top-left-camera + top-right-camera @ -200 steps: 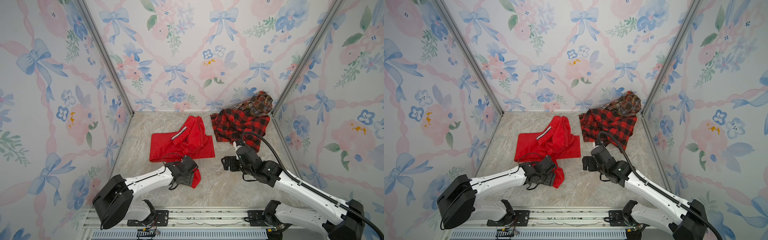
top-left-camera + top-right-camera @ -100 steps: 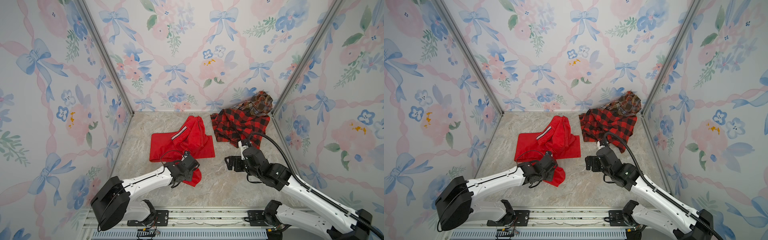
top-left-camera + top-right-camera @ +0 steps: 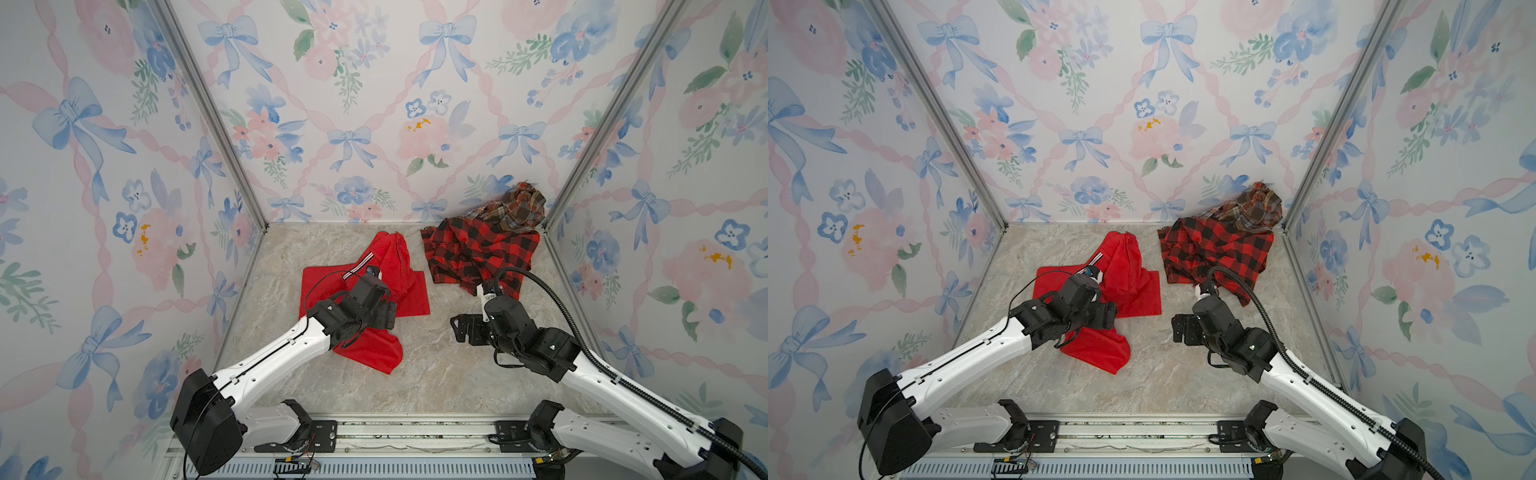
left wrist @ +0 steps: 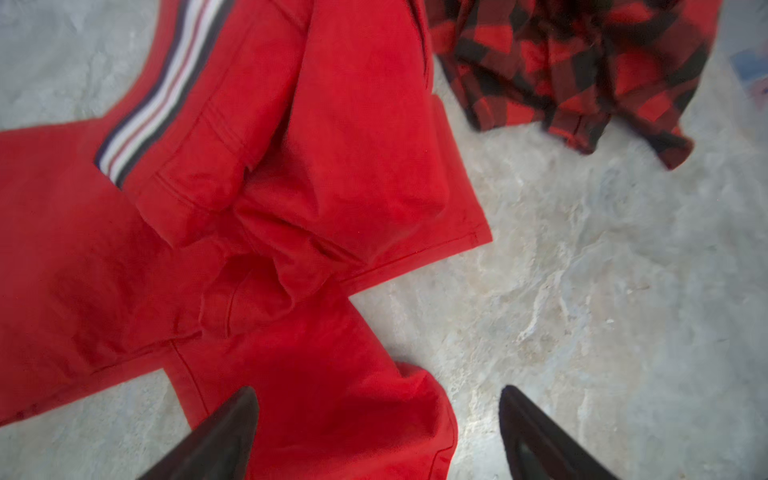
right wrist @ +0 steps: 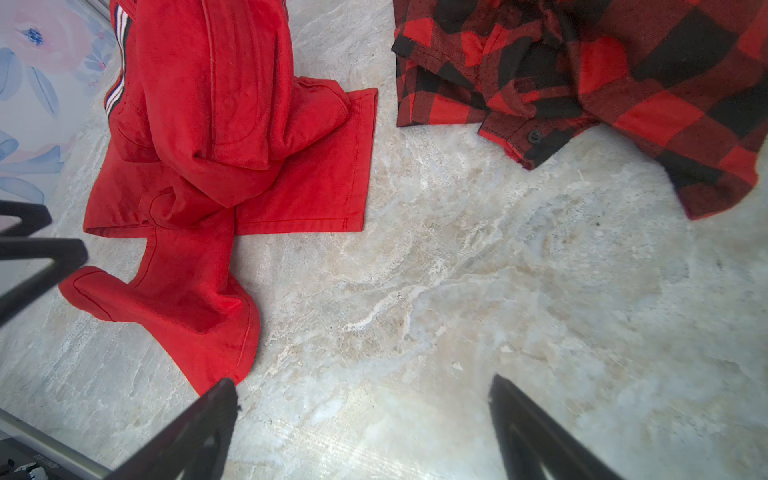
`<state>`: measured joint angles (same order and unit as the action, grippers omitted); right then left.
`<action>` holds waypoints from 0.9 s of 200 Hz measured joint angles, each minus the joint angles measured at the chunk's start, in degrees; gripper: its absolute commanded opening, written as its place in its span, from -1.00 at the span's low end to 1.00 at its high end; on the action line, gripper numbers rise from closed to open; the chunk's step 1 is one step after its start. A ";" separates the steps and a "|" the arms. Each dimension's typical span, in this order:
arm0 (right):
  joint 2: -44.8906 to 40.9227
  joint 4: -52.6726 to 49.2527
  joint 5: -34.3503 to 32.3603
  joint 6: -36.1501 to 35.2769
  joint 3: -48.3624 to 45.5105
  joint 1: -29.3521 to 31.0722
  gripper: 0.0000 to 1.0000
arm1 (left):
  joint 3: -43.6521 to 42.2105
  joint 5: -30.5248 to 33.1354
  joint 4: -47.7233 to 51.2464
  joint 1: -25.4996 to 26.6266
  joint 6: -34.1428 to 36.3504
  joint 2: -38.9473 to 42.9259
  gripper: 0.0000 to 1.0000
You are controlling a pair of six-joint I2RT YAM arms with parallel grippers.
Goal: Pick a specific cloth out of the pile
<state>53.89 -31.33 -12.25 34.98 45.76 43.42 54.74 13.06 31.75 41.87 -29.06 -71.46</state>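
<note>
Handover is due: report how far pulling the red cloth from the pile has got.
Done, it seems: the red cloth lies alone on the floor, clear of the check shirt and the plaid shirt heaped in the far corner. In hand: nothing; the left claw hangs open over its near flap, the right claw open over bare floor. Left: probably more handling of the red cloth.

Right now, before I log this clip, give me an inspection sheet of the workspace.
Surface: marble-look tabletop, no stains seen.
Job's things: red cloth with striped trim lies crumpled, apart from the pile of check shirt and plaid shirt in far right corner.
Clutter: nothing seen.
Tools: left tool open above the red cloth, holding nothing; right tool open over bare tabletop.
Cables: black hose along right arm; thin wire loop at left wrist.
Surroundings: floral walls, metal frame posts.
</note>
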 measured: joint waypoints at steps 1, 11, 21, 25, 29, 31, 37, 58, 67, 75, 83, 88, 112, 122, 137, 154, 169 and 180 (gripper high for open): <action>0.00 0.00 -0.02 0.00 -0.02 0.00 0.93 | -0.39 0.15 0.13 0.00 0.04 0.00 0.96; 0.09 -0.15 0.02 0.00 -0.11 -0.26 0.94 | -3.02 1.36 1.29 -0.15 -0.37 0.15 0.96; 0.37 -0.20 0.02 0.00 -0.09 -0.48 0.94 | -5.51 2.14 2.14 -0.83 -0.98 0.17 0.96; 0.50 -0.22 0.02 0.00 -0.11 -0.55 0.94 | -6.34 2.21 2.34 -1.16 -1.18 0.20 0.96; 0.70 -0.24 0.07 0.00 -0.09 -0.57 0.94 | -7.23 2.40 2.58 -1.60 -1.31 0.15 0.96; 0.81 -0.24 0.09 0.00 -0.09 -0.57 0.94 | -7.63 2.45 2.71 -1.79 -1.44 0.15 0.96; 1.07 -0.28 0.22 0.00 -0.09 -0.59 0.93 | -8.72 2.49 2.71 -2.29 -1.57 0.07 0.96; 1.31 -0.63 0.42 0.00 -0.09 -0.59 0.93 | -10.97 0.98 0.85 -3.10 -1.51 -0.98 0.71; 1.31 -0.61 0.46 0.00 -0.09 -0.57 0.94 | -11.37 -0.13 -0.52 -3.10 -1.09 -1.86 0.33; 1.33 -0.63 0.48 0.00 -0.09 -0.57 0.94 | -11.47 -0.98 -1.70 -3.10 -1.25 -2.78 -0.08; 1.36 -0.68 0.50 0.00 -0.09 -0.57 0.94 | -11.45 -1.68 -2.69 -3.10 -1.20 -3.67 -0.66; 1.38 -0.72 0.50 0.00 -0.09 -0.57 0.94 | -11.45 -2.03 -3.13 -3.10 -1.16 -4.09 -1.00; 1.05 -1.44 0.44 0.00 -0.09 -0.50 0.94 | -11.43 -2.67 -4.09 -3.10 -0.52 -3.56 -1.00; 0.48 -1.66 0.39 0.00 -0.09 -0.50 0.94 | -11.28 -2.89 -4.13 -3.21 -0.15 -2.10 -1.00; -0.85 -1.68 0.37 0.46 -0.28 -0.52 0.94 | -10.14 -2.99 -3.87 -3.56 0.85 0.76 -1.00; -2.03 -1.68 0.39 0.87 -0.76 -0.57 0.94 | -6.62 -3.28 -3.39 -4.81 2.19 3.67 -1.00; -2.01 -1.70 0.42 1.05 -0.83 -0.63 0.94 | -2.05 -3.45 -3.28 -6.69 3.48 5.14 -1.00; -1.84 -1.70 0.46 1.05 -0.83 -0.63 0.94 | 1.42 -3.52 -3.37 -8.09 4.13 5.44 -1.00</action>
<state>52.05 -33.04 -11.79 36.03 44.93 42.78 56.16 9.54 28.38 33.78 -24.93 -66.02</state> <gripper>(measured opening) 0.968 0.049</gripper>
